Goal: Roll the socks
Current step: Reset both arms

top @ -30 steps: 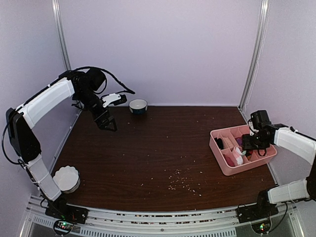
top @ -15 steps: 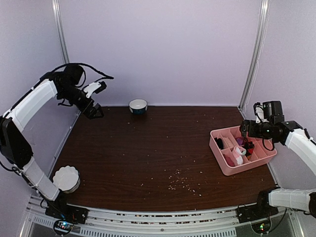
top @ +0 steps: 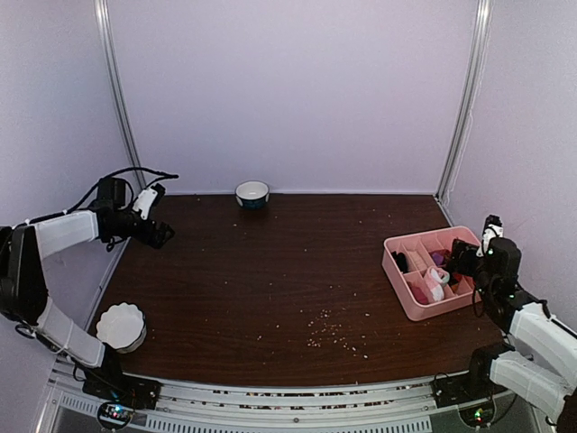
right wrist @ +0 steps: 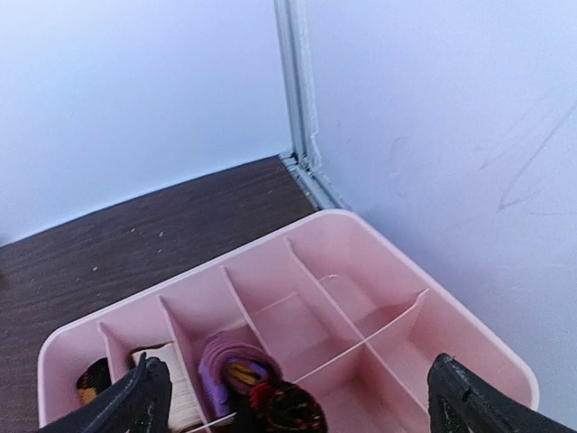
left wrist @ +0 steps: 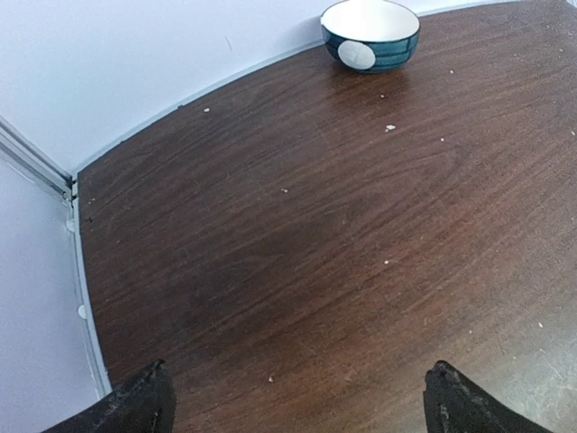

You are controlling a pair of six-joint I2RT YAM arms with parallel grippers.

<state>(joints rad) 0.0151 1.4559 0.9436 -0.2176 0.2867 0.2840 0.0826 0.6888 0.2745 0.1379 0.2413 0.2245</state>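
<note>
Socks (right wrist: pixel 230 370) sit bunched in mid compartments of pink tray (top: pixel 389 262), far R near side wall. My L gripper (left wrist: pixel 296 388) is wide, empty, low over table (top: pixel 288 271) at L edge. Blue bowl (top: pixel 252 193) is at back wall. My R gripper (right wrist: pixel 296 379) is wide, empty, over tray's R side.

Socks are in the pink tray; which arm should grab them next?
Right. The open right gripper points at the pink tray, purple sock and dark patterned sock just ahead; the left gripper is across the table.

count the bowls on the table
2: a teal bowl at the far edge of the table, left of centre, and a white fluted bowl at its near left corner.
</note>
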